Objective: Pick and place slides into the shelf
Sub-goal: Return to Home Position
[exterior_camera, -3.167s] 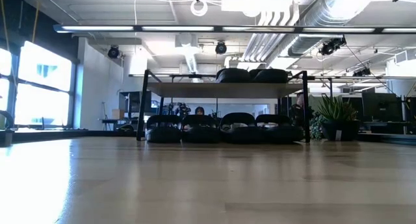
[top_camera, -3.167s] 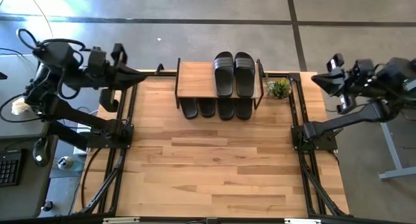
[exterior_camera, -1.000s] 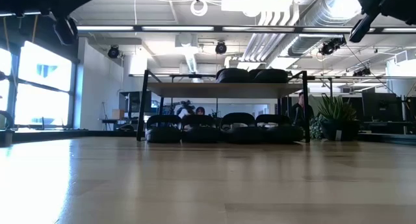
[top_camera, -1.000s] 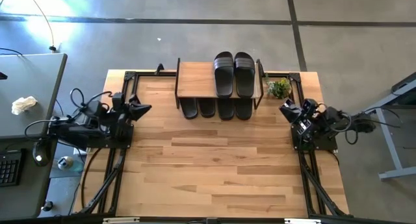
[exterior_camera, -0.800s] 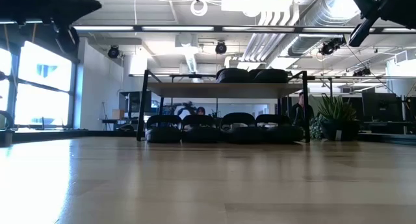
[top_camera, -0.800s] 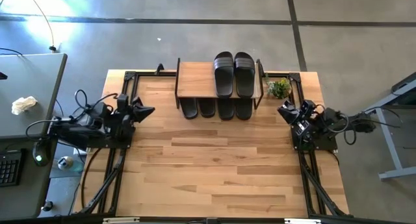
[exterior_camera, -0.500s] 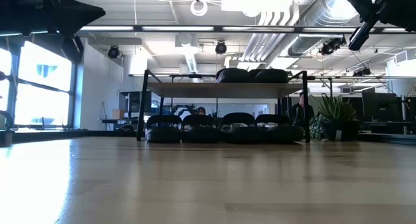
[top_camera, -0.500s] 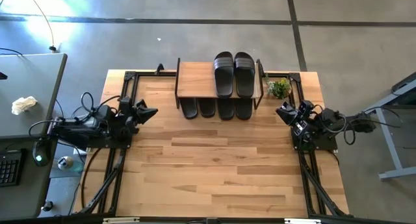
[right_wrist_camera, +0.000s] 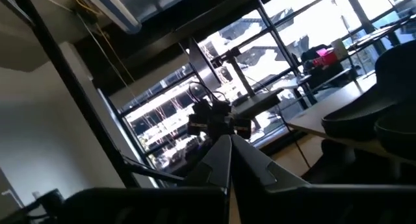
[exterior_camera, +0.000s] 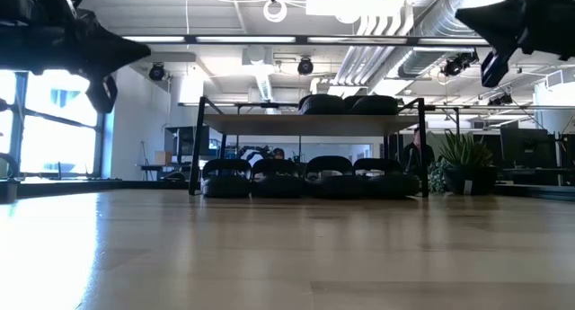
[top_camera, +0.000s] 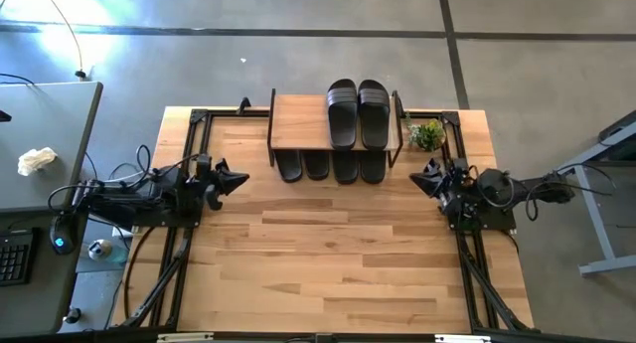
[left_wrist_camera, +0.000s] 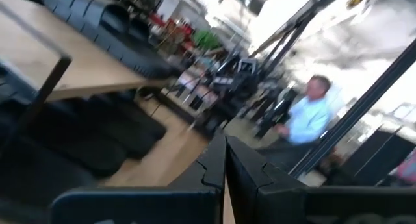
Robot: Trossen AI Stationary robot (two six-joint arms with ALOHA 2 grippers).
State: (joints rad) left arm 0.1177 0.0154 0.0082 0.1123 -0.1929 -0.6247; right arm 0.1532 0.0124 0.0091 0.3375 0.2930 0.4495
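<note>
The shelf (top_camera: 298, 122) stands at the table's far middle, with two black slides (top_camera: 358, 112) side by side on the right half of its light wood top board. Several more slides (top_camera: 331, 166) lie in a row on its lower level, also plain in the low view (exterior_camera: 310, 177). My left gripper (top_camera: 243, 177) hovers shut at the table's left side, pointing toward the right. My right gripper (top_camera: 414, 176) hovers shut at the right side, pointing toward the left. Both are empty and clear of the shelf (exterior_camera: 310, 124).
A small potted plant (top_camera: 427, 135) stands just right of the shelf. Black frame rails (top_camera: 189, 134) run along the table's left and right sides. Bare wood tabletop (top_camera: 328, 254) spreads in front of the shelf. A person (left_wrist_camera: 305, 117) shows in the room beyond.
My left gripper has sunk and swung out toward the table's middle, staying shut. My right gripper has sunk a lot, its tip reaching farther toward the table's left. The slides and shelf have not moved.
</note>
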